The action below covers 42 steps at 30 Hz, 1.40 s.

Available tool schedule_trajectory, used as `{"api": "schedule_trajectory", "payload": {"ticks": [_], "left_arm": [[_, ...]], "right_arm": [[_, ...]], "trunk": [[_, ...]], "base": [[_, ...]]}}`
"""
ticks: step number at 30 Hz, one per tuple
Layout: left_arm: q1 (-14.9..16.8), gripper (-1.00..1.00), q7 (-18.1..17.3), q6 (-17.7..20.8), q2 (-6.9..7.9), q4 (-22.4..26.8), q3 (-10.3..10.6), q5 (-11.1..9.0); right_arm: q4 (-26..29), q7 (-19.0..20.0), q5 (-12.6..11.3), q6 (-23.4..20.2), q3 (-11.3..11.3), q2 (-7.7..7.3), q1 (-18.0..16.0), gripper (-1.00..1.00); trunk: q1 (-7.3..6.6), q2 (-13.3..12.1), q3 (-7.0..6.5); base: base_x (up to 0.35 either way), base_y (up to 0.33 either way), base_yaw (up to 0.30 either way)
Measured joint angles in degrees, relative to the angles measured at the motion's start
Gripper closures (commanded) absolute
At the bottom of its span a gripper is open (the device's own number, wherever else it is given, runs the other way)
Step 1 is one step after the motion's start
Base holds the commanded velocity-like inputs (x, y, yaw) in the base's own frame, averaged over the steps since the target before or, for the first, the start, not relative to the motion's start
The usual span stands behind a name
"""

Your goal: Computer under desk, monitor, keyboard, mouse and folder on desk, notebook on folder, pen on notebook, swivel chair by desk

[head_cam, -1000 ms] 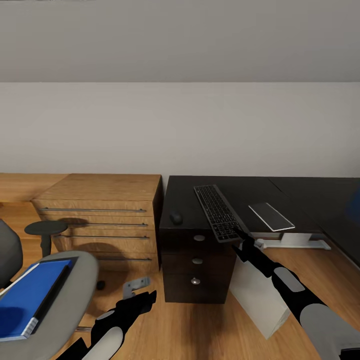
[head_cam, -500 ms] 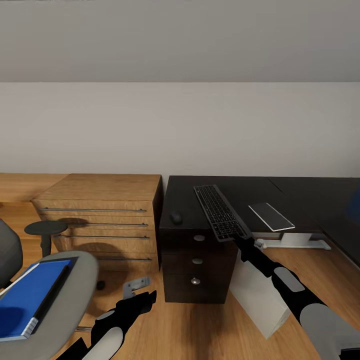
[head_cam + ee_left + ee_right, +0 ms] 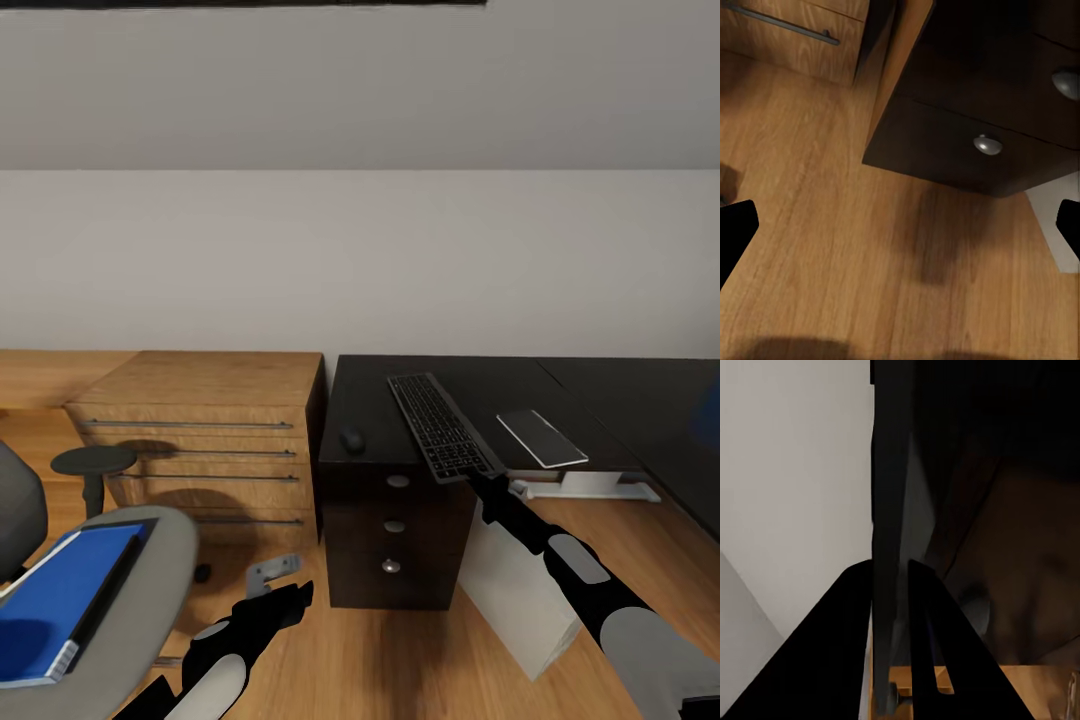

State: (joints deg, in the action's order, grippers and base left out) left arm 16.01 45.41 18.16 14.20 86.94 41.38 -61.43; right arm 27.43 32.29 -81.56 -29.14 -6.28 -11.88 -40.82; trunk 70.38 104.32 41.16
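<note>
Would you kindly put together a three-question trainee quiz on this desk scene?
1. True or false: the folder lies on the desk.
2. What is the right gripper clamped on?
3. The mouse lies on which side of the keyboard in the head view: A left, B right?

Key: 1 false, it lies on the swivel chair. 2 the keyboard's near end. 3 A.

The long black desk (image 3: 470, 385) looked glossy, its round drawer knobs (image 3: 398, 481) shiny metal; the wooden chest (image 3: 205, 400) and floor (image 3: 400, 660) showed smooth grain.
</note>
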Motion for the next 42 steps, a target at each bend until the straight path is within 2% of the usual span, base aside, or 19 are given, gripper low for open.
{"api": "schedule_trajectory", "payload": {"ticks": [13,22,26,28,29,33,36,38,42], "left_arm": [[0.00,-1.00,0.10,0.02,-0.18,-0.13,0.00,-0.11],[0.00,-1.00,0.17,0.08,-0.34,-0.87,-0.06,-0.12],[0.00,-1.00,0.18,0.09,-0.36,-1.97,-0.18,-0.12],[0.00,-1.00,0.16,0.09,-0.40,-2.74,-0.17,-0.12],[-0.01,-1.00,0.11,0.10,-0.46,-3.96,-0.14,-0.12],[-0.01,-1.00,0.08,0.09,-0.55,-5.34,-0.11,0.06],[0.00,-1.00,0.10,0.07,-0.54,-5.50,-0.10,0.22],[0.00,-1.00,0.14,0.03,-0.54,-5.54,-0.10,0.31],[0.00,-1.00,0.23,0.00,-0.53,-5.55,-0.03,0.38]], "right_arm": [[0.87,0.05,0.02,-0.14,-0.17,-0.01,0.00,1.00],[6.42,-0.29,0.23,-0.04,-0.22,-0.08,0.14,1.00],[10.81,-2.96,0.48,2.50,-0.22,0.01,0.97,1.00],[14.19,-6.68,0.47,5.41,-0.23,0.04,1.93,1.00],[20.49,-13.14,0.70,10.04,-0.23,0.08,4.36,1.00],[40.36,-30.43,0.15,18.86,-0.58,0.71,12.31,1.00],[48.77,-38.36,0.01,21.16,-0.71,1.85,15.48,1.00],[52.16,-41.61,-0.07,21.72,-0.74,2.75,16.93,1.00],[55.51,-44.66,-0.22,22.04,-0.75,4.10,18.78,1.00]], "trunk": [[-2.86,-5.21,-2.33],[-4.80,-8.83,-3.95],[-5.68,-10.43,-4.67],[-6.12,-11.23,-5.02],[-6.33,-11.64,-5.20],[-7.24,-13.24,-5.92],[-7.91,-14.44,-6.47],[-8.35,-15.25,-6.82],[-9.23,-16.85,-7.54]], "base": [[0.000,0.000,0.000],[-0.204,0.000,0.000],[-0.327,0.000,0.000],[-0.334,0.000,0.000],[-0.317,0.000,0.000],[-0.141,0.000,0.000],[-0.036,0.000,0.000],[-0.015,0.000,0.000],[-0.005,0.000,0.000]]}}
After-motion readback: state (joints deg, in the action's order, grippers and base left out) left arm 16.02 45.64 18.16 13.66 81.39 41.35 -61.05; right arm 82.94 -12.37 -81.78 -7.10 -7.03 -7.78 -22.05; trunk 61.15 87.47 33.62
